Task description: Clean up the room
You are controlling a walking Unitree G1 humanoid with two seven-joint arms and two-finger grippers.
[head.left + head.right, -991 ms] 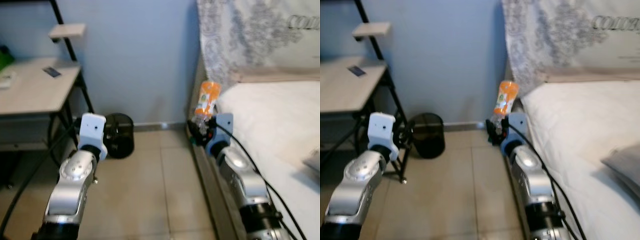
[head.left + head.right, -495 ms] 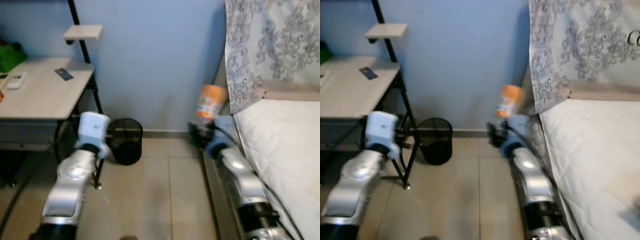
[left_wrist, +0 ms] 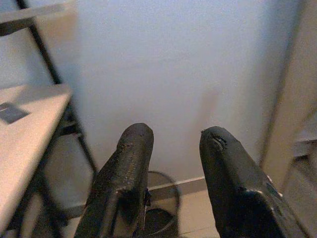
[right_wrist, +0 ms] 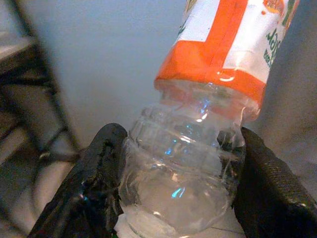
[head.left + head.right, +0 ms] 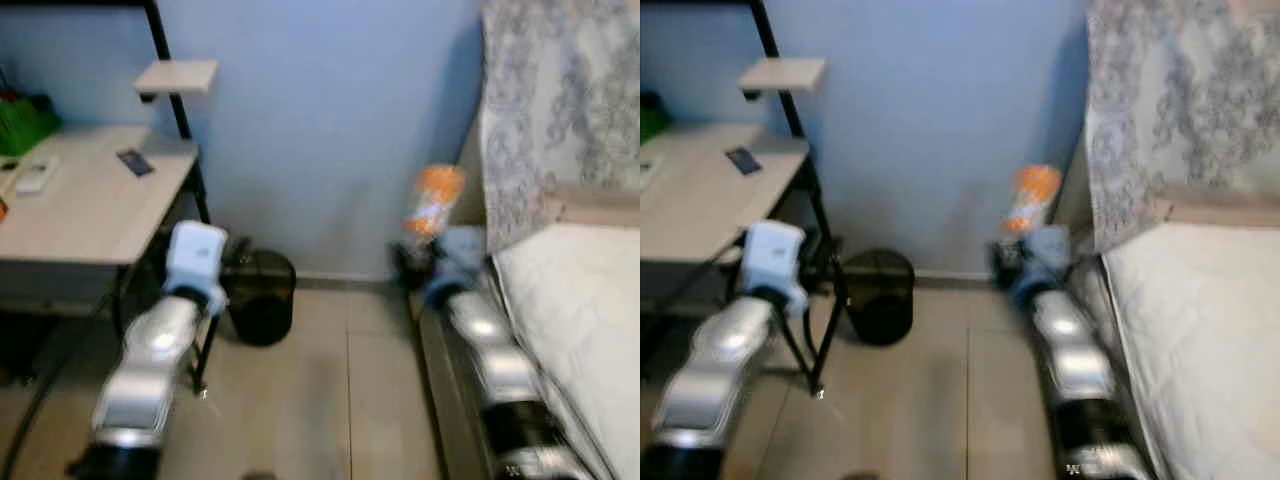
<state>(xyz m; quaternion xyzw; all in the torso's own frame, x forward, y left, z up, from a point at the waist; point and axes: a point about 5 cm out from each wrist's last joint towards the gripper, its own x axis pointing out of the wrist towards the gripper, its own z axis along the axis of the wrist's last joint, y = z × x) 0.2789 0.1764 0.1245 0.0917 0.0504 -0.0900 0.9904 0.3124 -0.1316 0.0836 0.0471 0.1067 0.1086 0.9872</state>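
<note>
My right gripper (image 5: 418,262) is shut on a clear plastic bottle with an orange label (image 5: 434,200), held upright beside the bed's edge; in the right wrist view the bottle (image 4: 198,144) sits squeezed between both black fingers (image 4: 94,188). A black mesh wastebasket (image 5: 260,310) stands on the tiled floor against the blue wall, left of the bottle. My left gripper (image 3: 171,148) is raised near the desk and open, with nothing between its fingers (image 3: 124,173); the wastebasket (image 3: 161,208) lies below and beyond them.
A light wooden desk (image 5: 80,210) on black legs stands at the left, with a phone (image 5: 133,161) and a remote (image 5: 35,177) on it. A bed with white sheet (image 5: 580,320) and patterned pillow (image 5: 560,110) fills the right. Tiled floor (image 5: 330,400) lies between.
The camera view has swung left: bed and pillow slid right, desk and wastebasket came further into view. The bottle stays held in my right gripper. The picture is blurred by motion.
</note>
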